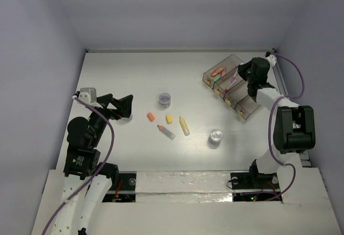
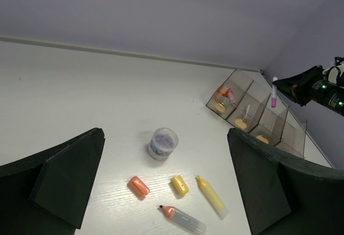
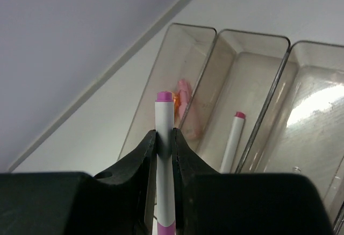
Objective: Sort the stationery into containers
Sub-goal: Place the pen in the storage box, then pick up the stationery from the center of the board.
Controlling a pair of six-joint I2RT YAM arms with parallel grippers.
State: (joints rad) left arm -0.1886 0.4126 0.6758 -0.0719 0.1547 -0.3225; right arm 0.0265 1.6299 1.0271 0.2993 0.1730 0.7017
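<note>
Spreading white beneath pale lilac walls [image 1: 43, 30], the surface [image 1: 134, 73] carried four joined bins [image 1: 243, 111] at far right. Six loose pieces lay mid-surface: two tins, the far tin [image 1: 165, 100] and the near tin [image 1: 216, 137], one orange bit [image 1: 151, 116], one yellow bit [image 1: 169, 119], one yellow marker [image 1: 184, 125] and one orange-tipped marker [image 1: 166, 132]. The right pincer [image 3: 164, 138] clamped a pink-tipped pen [image 3: 164, 111] upright above the bins. The left pincer [image 1: 124, 107] hung spread wide, holding nothing.

a robot lab cell — white tabletop [image 1: 123, 73] boxed in by pale walls [image 1: 177, 9], left arm [image 1: 85, 138] and right arm [image 1: 291, 128] bolted at its edge.
</note>
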